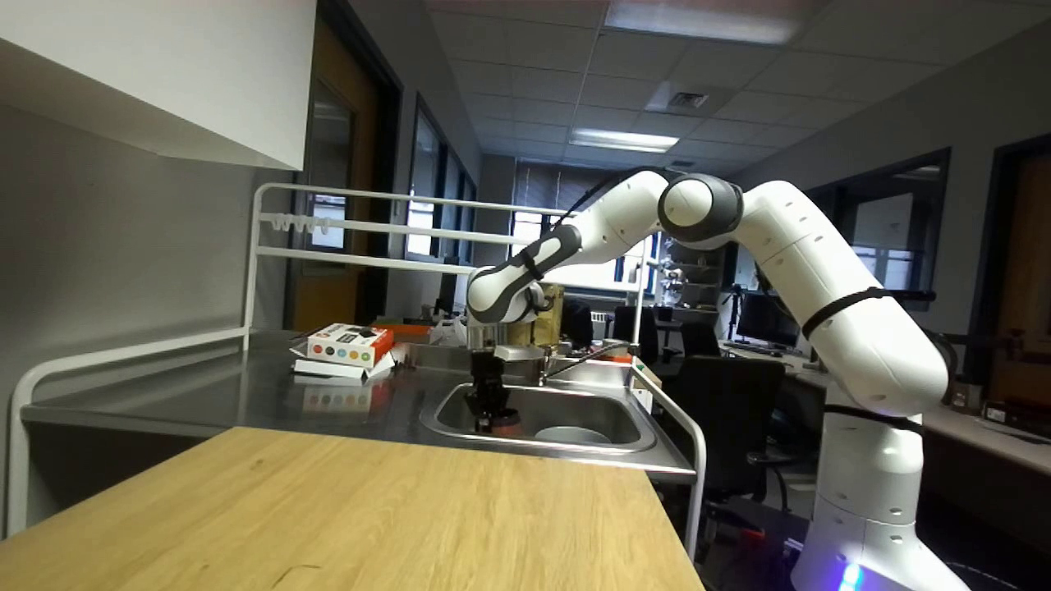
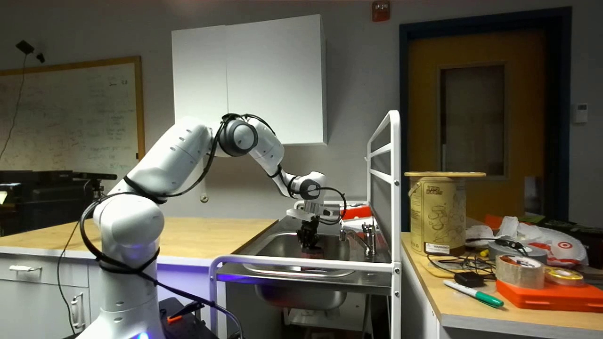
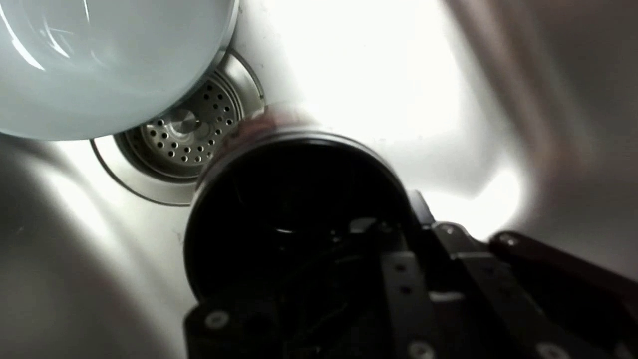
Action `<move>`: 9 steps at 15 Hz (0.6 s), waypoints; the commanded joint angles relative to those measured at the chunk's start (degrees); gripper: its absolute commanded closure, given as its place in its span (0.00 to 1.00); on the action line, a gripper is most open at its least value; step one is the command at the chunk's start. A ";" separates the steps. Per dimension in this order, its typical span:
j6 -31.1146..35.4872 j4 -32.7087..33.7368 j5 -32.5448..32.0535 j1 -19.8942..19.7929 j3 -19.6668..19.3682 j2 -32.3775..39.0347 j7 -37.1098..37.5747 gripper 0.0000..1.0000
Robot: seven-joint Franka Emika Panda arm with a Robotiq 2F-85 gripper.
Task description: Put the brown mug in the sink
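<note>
One mug (image 3: 294,184) was inside one sink (image 2: 278,245), mouth up, near one pale dish (image 3: 99,70) that partly hid one drain (image 3: 187,134) in the wrist view. The jaws stood at the mug's rim, clenched on it. One faucet (image 2: 370,240) stood just beside the sink.

Sink (image 1: 575,402) in all views, wrist view close above, exterior views farther

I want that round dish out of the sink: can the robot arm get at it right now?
Probably yes, once it leaves the mug that its gripper is at: the pale round dish lies close by, with nothing seen blocking it from above.
</note>
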 commanded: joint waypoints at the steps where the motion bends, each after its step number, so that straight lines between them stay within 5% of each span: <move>1: -1.04 3.65 1.87 -1.45 1.43 3.33 -2.46 0.94; 2: -1.29 4.14 1.74 -1.37 1.48 4.11 -2.70 0.94; 3: -2.19 4.82 1.46 -1.18 1.46 4.10 -2.68 0.65; 5: -2.15 5.44 1.02 -0.90 1.50 4.54 -2.91 0.61; 9: -2.34 6.19 0.19 -0.07 1.48 4.23 -2.45 0.29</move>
